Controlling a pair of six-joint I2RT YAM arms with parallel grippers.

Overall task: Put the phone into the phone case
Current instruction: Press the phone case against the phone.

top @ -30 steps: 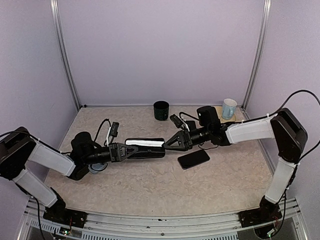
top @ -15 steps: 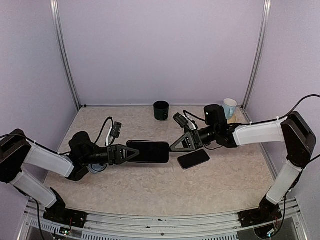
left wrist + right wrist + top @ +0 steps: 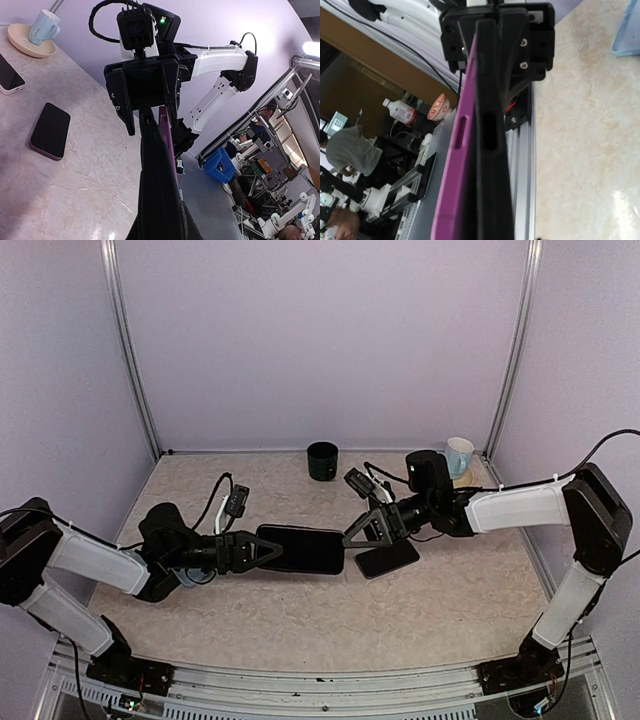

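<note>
Lilac walls (image 3: 320,340), marbled beige table (image 3: 300,610), metal corner posts (image 3: 130,350)

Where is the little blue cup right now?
In the top view, the blue cup sits on a saucer in the table's far right corner, behind the right arm.

Two arms with white-sleeved links and black joint housings on black bases. Left claw (image 3: 262,551) and right claw (image 3: 362,529): matte black, triangular finger frames. A small black camera block sits on each wrist, fed by looping black cables; a longer black cable trails from the right arm's elbow. Wrist views show round screws in the opposing claw's black faceplate and a green indicator light.
</note>
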